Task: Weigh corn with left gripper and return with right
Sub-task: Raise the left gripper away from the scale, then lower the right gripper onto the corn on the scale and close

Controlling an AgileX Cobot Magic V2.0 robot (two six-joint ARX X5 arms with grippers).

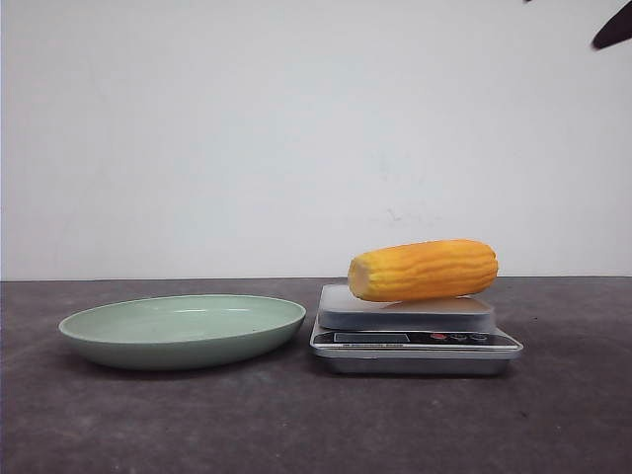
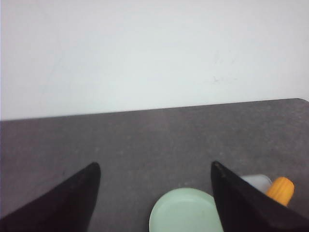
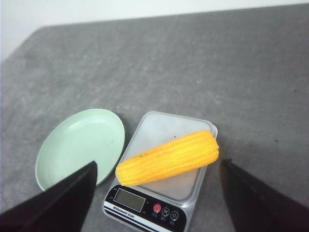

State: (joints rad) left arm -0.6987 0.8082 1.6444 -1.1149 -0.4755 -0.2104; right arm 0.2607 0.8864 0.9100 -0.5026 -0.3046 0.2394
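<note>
Setting: a dark grey table is running up to a plain white wall.

Right gripper: hanging above the scale, fingers spread wide and gripping nothing, the scale and its load showing in the gap between them. In the front view only a dark tip is showing at the upper edge, well above the scale.

Left gripper: also standing wide apart and carrying nothing, raised and looking down on the plate's side of the scale.

Corn: lying on its side on top of the scale, crosswise over the platform, both ends reaching about to its edges, no finger touching it.

Scale: sitting on the table, display and buttons facing the front.

Plate: pale green, sitting just beside the scale, holding nothing.

Status, as judged: the weighing placement is looking done; the return by the right gripper is not yet begun.

Risks, as judged:
- The cob is round and resting on a smooth platform; a finger nudging it off-centre is likely to be rolling it off the scale.
- Closing across the tapered end is inviting a slip.
- Descending too low is risking pressing or shifting the light scale towards the plate.
</note>
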